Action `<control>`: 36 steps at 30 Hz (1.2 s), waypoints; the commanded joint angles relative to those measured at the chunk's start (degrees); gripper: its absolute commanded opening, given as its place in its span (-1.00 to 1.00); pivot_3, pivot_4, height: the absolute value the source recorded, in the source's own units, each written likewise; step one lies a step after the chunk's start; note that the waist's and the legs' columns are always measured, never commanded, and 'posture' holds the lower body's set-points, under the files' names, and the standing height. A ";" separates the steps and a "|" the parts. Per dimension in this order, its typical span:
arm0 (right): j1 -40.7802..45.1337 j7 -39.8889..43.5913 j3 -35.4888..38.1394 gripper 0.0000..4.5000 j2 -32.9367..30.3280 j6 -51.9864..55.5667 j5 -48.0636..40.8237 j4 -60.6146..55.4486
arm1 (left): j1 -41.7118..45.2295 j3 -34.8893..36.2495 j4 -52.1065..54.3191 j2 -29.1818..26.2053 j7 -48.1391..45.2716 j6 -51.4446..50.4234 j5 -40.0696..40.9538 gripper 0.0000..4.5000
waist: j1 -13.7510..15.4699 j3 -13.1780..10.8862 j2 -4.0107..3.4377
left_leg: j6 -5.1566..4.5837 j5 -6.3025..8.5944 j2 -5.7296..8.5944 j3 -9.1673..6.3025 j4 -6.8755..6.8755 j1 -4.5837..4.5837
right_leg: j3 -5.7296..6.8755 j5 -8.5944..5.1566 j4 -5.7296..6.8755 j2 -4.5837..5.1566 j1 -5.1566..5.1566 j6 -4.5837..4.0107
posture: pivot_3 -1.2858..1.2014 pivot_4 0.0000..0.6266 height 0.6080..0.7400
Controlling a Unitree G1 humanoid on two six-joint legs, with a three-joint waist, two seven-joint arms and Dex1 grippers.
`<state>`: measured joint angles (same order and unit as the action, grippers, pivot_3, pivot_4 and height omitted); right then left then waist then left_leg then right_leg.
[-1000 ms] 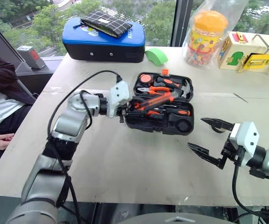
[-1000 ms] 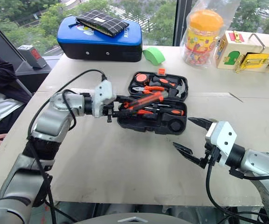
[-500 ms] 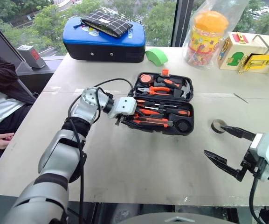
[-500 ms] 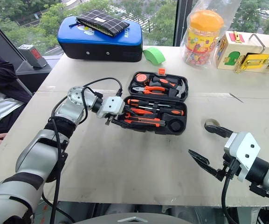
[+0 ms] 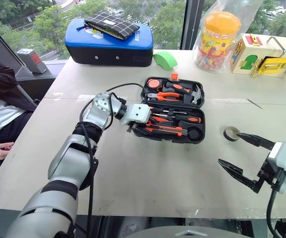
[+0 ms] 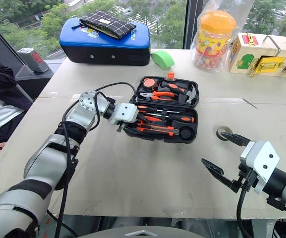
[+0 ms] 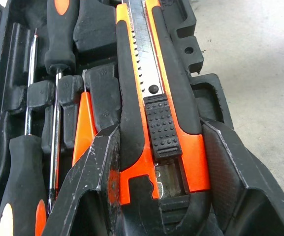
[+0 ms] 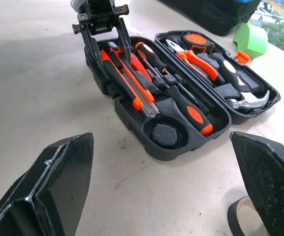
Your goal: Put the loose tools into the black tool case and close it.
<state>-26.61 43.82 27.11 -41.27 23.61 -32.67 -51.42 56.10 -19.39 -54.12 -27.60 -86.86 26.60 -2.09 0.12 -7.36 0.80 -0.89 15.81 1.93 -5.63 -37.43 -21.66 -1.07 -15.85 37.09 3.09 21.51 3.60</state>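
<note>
We saw the black tool case (image 5: 173, 111) lying open near the middle of the table (image 5: 133, 173), its lid part on the far side; the left gripper (image 8: 104, 37) was at the near-left end of the case, and its two fingers (image 7: 95, 167) stood on both sides of the utility knife (image 7: 151, 98); the knife lay along the front slot of the case, and the fingers seemed to touch its sides, so we took it as clamped on the knife; two screwdrivers (image 8: 169, 91) with orange-and-black handles lay in the slots just beside the knife, and the slim orange tester screwdriver (image 7: 85, 125) lay between them and the knife; the round recess (image 8: 164, 133) at the right end of the case had nothing in it; the small dark tape roll (image 5: 230, 133) was on the table, to the right of the case and apart from it; the right gripper (image 5: 242, 157) hovered near the roll with its fingers spread wide apart, one fingertip just beside the roll; it held nothing; in the lid part we saw the orange-handled pliers (image 5: 168, 95) and the small hammer (image 5: 192, 94).
</note>
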 commanded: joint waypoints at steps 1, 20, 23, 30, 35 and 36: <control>1.09 -0.07 -0.47 1.00 -0.26 -0.93 -0.15 -0.75 | 0.70 -0.15 -1.27 0.04 0.27 -1.38 -1.81 -0.16 | -0.13 0.00 0.00 | 0.00 0.00 0.00 0.00 -0.01 0.00 | 0.00 0.00 0.01 0.00 0.00 0.00 | 0.03 -0.52 1.00; 3.10 0.52 -1.03 1.00 -0.52 -1.06 0.68 0.48 | 2.90 0.10 -8.76 -1.34 -3.95 5.05 -3.68 -0.16 | -0.90 0.02 0.02 | 0.00 0.00 0.00 -0.02 -0.01 0.03 | 0.01 0.00 0.07 -0.03 0.00 0.00 | 0.03 -0.52 1.00; 3.71 0.47 -1.40 1.00 -0.60 -0.96 0.80 0.71 | 3.52 0.70 -9.62 -1.35 -4.54 4.68 -3.24 0.24 | -0.98 0.02 0.02 | 0.00 0.00 0.00 -0.01 -0.01 0.04 | 0.00 0.00 0.08 -0.03 0.00 0.00 | 0.03 -0.52 1.00; 4.40 0.79 -1.97 1.00 -0.63 -1.33 1.28 1.56 | 5.63 3.23 -5.74 -2.35 -5.64 -15.75 12.86 0.94 | -1.08 0.00 0.04 | 0.00 0.00 -0.03 -0.04 0.01 0.00 | 0.01 0.00 0.13 -0.06 0.05 0.00 | 0.03 -0.52 1.00; 6.24 0.42 -4.26 1.00 -0.32 -1.76 2.00 2.60 | 2.48 6.70 2.24 -1.56 -5.64 -26.28 16.14 0.58 | -0.94 -0.01 0.06 | 0.00 0.00 -0.08 -0.05 -0.06 0.00 | 0.01 -0.01 0.24 -0.05 0.05 0.01 | 0.03 -0.52 1.00; 6.53 0.34 -4.57 1.00 -0.27 -1.71 2.06 2.62 | 0.76 7.20 5.53 -1.29 -5.03 -27.94 16.22 0.37 | -0.92 0.00 0.05 | 0.00 0.00 -0.10 -0.04 -0.07 0.01 | 0.00 -0.01 0.25 -0.03 0.05 0.01 | 0.03 -0.52 1.00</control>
<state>-20.54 44.41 22.45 -41.55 23.12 -30.50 -48.29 58.33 -13.48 -53.52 -29.46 -92.12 1.49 12.58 -0.80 -7.36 0.85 -0.88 15.81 1.82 -5.66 -37.50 -21.64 -1.09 -15.86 37.34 3.08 21.55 3.60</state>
